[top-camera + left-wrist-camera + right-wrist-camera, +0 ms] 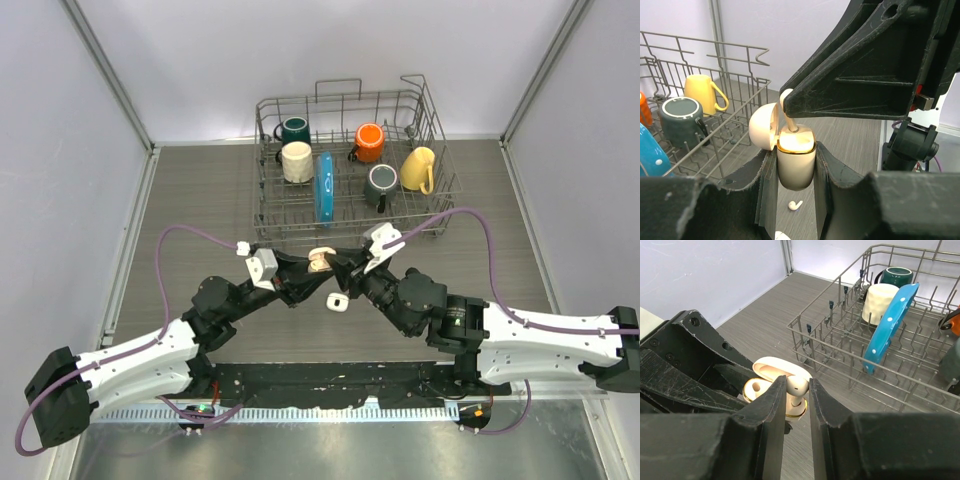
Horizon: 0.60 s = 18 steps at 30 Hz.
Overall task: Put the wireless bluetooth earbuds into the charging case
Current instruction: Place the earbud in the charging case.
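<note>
Holding one earbud (788, 116) at the open charging case (796, 152)

A loose earbud (795, 204) lies on the table (200, 200), near me. Above it my left gripper (796, 175) squeezes the charging case tight, lid open. My right gripper (796, 390) pinches the earbud, stem at the case's mouth. If I push down crooked, it could jam, or pop free and drop. The dish rack (440, 170) stands just behind.
</note>
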Each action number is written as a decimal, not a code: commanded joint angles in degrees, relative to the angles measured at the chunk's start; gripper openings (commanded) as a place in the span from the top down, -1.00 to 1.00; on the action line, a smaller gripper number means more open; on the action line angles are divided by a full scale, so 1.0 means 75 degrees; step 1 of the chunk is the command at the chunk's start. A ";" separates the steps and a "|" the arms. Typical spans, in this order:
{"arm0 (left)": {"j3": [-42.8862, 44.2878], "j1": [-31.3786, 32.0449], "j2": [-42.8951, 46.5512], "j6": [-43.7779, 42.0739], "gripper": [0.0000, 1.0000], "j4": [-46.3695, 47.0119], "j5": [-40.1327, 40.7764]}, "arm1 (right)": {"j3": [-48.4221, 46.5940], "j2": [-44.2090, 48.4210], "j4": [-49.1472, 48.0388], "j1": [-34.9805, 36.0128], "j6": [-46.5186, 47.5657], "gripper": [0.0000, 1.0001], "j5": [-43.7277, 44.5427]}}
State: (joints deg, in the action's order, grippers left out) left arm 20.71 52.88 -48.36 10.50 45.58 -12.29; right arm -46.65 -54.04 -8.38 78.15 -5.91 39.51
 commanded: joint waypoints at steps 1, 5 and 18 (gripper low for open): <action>0.0239 -0.0032 0.0155 -0.0029 1.00 0.0930 0.0256 | -0.0364 -0.0036 0.0694 0.0092 -0.0044 0.99 -0.0696; 0.0250 -0.0032 0.0096 -0.0041 1.00 0.0977 0.0245 | -0.0541 -0.0235 0.0953 0.0103 -0.0126 0.98 -0.0931; 0.0051 -0.0032 0.0295 -0.0064 1.00 0.1024 0.0421 | -0.0611 -0.0048 0.1059 0.0092 -0.0102 0.99 -0.0780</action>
State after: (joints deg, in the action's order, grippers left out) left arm 20.56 52.97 -48.10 10.48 45.74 -12.43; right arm -49.69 -54.96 -3.84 78.02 -6.20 35.83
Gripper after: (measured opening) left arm 0.319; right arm 0.275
